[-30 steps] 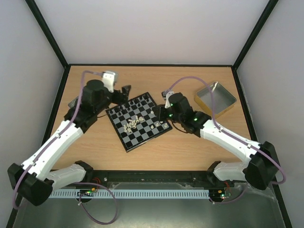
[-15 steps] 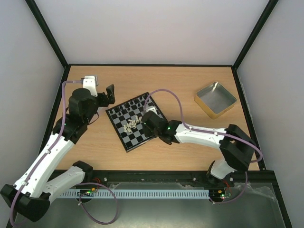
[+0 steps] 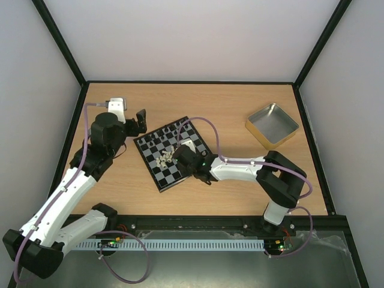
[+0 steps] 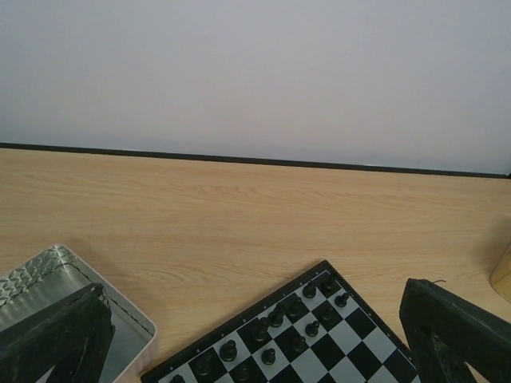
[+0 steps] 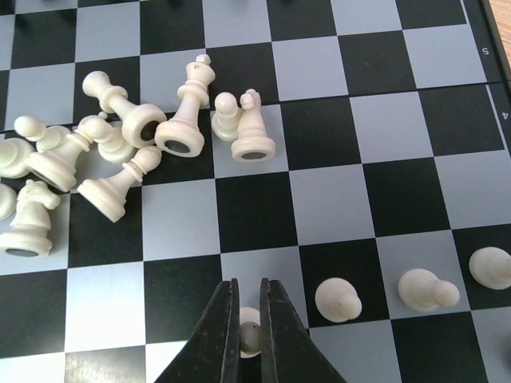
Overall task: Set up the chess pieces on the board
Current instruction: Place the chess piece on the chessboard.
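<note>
Swinging in from the board's right side, the right gripper (image 5: 248, 294) now hangs low over the board (image 5: 415, 199). Its jaws are pinched on a cream pawn (image 5: 250, 339) beside three placed pawns (image 5: 338, 299). Meanwhile the left gripper (image 3: 140, 119) has drawn back left, spread wide and empty. The toppled cream pieces (image 5: 120, 159) look next.

Board (image 3: 157, 174) mid-table, heap of pieces (image 3: 166, 156) at its centre, row of pieces (image 4: 275, 319) along its far edge, pawn (image 5: 249, 335) between my right gripper's (image 5: 247, 287) fingers nearer me, tray (image 3: 273, 123) far right, second tray (image 4: 48, 279) left of board
</note>
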Controlling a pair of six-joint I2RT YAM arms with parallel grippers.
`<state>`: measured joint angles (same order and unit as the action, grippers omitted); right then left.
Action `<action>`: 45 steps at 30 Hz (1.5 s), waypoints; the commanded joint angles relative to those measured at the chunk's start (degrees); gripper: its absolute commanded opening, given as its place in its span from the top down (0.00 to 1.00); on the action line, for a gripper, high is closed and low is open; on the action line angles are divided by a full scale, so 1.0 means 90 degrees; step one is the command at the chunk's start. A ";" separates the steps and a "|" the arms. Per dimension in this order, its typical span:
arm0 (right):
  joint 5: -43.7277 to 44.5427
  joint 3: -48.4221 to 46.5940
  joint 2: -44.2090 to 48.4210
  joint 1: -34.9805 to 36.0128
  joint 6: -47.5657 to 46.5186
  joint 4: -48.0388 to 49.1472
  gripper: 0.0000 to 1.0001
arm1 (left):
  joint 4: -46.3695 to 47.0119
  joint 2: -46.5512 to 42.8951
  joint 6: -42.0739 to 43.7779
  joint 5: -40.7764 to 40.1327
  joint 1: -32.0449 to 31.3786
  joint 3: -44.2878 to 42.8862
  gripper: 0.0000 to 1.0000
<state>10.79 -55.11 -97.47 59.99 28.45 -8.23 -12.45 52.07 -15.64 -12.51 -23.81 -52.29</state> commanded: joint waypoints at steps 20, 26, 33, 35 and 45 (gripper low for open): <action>0.0634 -0.0331 -0.0559 0.0043 0.0319 0.0152 0.92 | 0.0221 0.0178 0.0051 -0.0006 0.0038 0.0146 0.01; 0.0738 -0.0504 -0.0226 0.0036 0.0380 -0.0121 0.78 | 0.0221 0.0192 0.0049 -0.0006 0.0038 0.0141 0.01; 0.0656 -0.0910 -0.0037 -0.0068 0.0492 -0.0527 0.75 | 0.0221 0.0139 0.0041 -0.0090 0.0048 0.0161 0.01; 0.0399 -0.0987 -0.0023 -0.0222 0.0541 -0.0559 0.74 | 0.0221 0.0115 0.0029 -0.0176 0.0048 0.0175 0.01; -0.0925 -0.1813 -0.0652 -0.0816 0.0419 -0.0856 0.74 | 0.0327 -0.0211 -0.0029 -0.0524 0.0216 0.0325 0.01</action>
<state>6.26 -67.66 -100.47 53.34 32.60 -12.97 -11.42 51.70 -15.68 -15.33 -22.57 -50.39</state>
